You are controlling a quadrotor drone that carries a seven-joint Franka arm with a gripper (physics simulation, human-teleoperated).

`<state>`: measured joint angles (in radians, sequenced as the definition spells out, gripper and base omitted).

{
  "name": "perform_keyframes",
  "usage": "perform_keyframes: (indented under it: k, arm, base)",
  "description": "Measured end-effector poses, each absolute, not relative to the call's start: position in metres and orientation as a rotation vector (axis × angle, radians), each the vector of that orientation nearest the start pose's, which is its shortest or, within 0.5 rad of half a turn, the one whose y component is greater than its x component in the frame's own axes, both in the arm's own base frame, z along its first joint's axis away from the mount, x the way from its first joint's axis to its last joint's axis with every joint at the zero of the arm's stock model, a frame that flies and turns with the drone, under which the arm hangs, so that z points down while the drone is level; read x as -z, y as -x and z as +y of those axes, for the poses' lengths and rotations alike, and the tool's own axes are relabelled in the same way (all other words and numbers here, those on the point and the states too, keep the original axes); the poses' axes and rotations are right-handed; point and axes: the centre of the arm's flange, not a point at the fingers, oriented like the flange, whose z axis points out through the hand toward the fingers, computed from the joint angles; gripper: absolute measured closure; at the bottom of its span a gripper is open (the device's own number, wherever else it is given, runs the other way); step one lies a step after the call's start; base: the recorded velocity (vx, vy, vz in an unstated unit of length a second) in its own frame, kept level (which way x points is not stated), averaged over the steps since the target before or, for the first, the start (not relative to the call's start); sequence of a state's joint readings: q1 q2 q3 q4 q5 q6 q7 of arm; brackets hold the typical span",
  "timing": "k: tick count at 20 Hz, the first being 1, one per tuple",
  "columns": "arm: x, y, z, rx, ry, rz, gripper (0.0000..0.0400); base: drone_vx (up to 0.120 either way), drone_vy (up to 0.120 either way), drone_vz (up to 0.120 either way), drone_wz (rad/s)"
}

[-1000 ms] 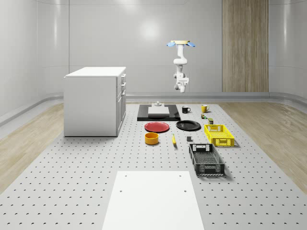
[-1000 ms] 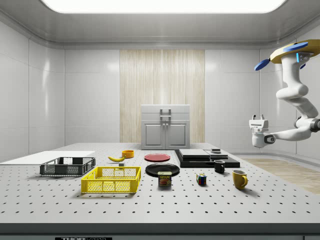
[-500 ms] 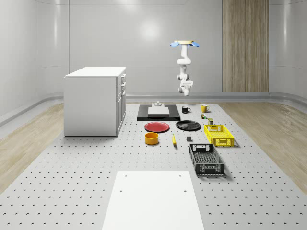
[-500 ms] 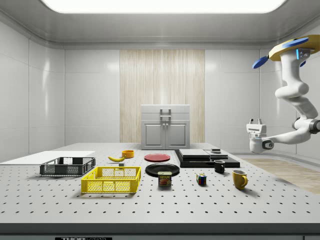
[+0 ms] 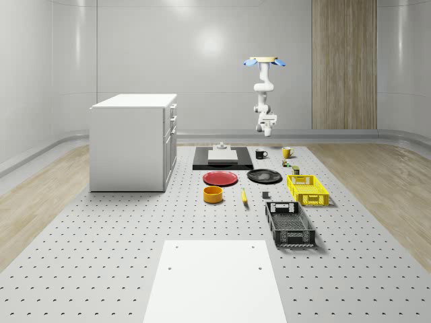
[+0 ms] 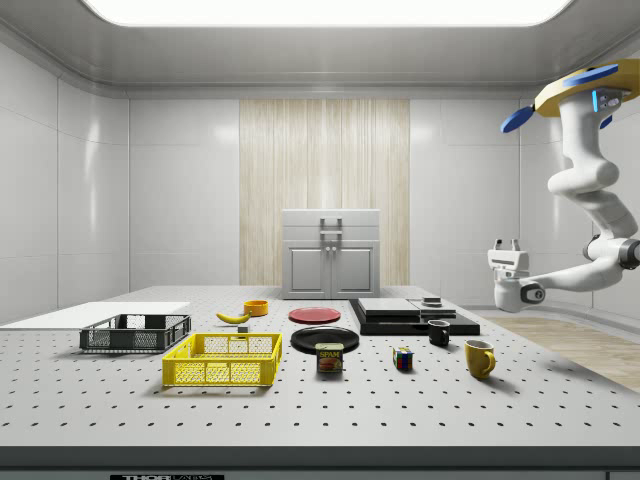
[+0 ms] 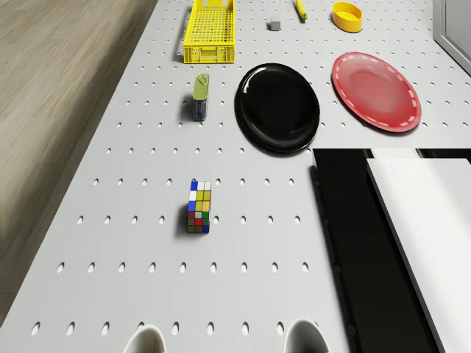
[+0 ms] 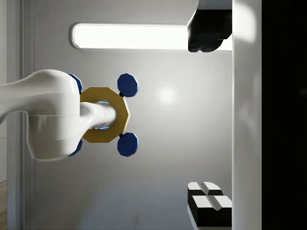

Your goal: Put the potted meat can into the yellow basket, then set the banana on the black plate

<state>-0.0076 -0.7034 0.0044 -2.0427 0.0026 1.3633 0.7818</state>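
Drone (image 5: 265, 61): hovers high beyond the table's far end.
Basket (image 6: 223, 359): on the table, right side.
Plate (image 7: 277, 107): just beyond the basket.
Gripper (image 6: 506, 245): released, fingers up, well above the table.
Banana (image 6: 233, 317): near the plate.
Can (image 6: 330, 358): between basket and cube (image 7: 199, 207).

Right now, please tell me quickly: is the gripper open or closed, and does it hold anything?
Gripper: open and holding nothing, pointing up beside the hovering drone, off the side view's right of the yellow mug.
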Motion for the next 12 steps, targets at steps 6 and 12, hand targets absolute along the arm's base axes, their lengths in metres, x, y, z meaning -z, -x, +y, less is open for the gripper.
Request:
perform_keyframes:
  k: [6, 12]
  arm:
    - [-0.6913, -0.3035, 0.0001, 0.042, 2.893, 1.198, 0.0000]
    - [-0.6913, -0.3030, 0.0003, 0.050, 2.893, 1.198, 0.0000]
  base:
    - [0.120, 0.120, 0.000, 0.000]
    - [0.120, 0.120, 0.000, 0.000]
